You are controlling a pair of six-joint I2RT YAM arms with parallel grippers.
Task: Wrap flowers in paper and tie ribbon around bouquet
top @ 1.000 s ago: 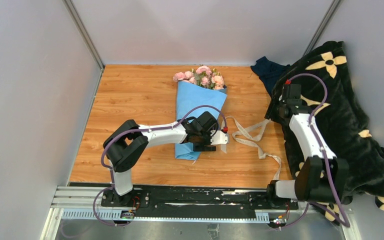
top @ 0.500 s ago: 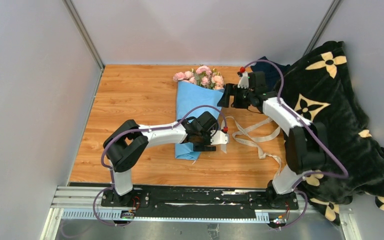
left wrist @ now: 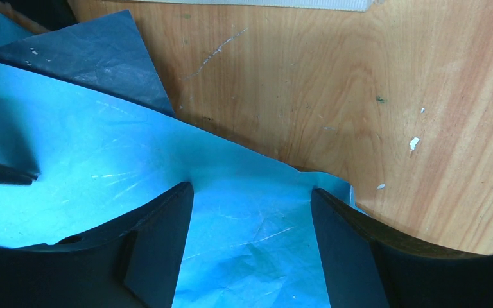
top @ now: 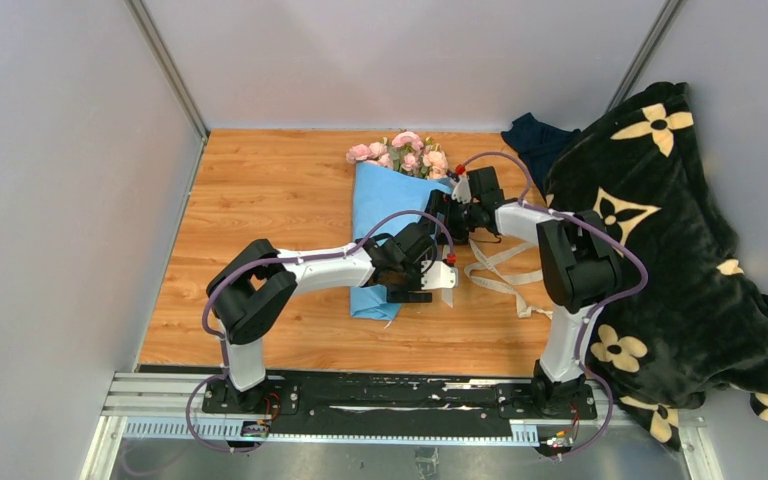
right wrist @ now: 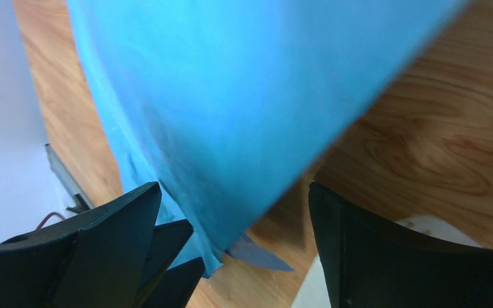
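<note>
Matt creased blue paper (left wrist: pixel 103 160), scuffed wood-grain table (left wrist: pixel 359 96), plush black blanket (top: pixel 680 220), woven cream ribbon (left wrist: pixel 282 4)

Bouquet (top: pixel 390 190) is laid flat mid-table (top: pixel 280 200), pink flowers (top: pixel 405 153) twd far edge, lt-blue paper (top: pixel 372 205) cone narrowed twd near edge. Cream ribbon (top: pixel 498 282) is sprawled in loose loops just right of it.

The bouquet (top: pixel 388 245) lies on the middle of the bench (top: pixel 280 200), with the flowers (top: pixel 405 153) at its far end and the paper (top: pixel 380 200) cone narrowing toward the near side. The ribbon (top: pixel 505 270) lies just right of it. The left hand (top: pixel 412 288) is over the cone's near right edge. The right hand (top: pixel 438 208) is at that edge farther back. A blanket (top: pixel 680 230) covers the bench's right side.
</note>
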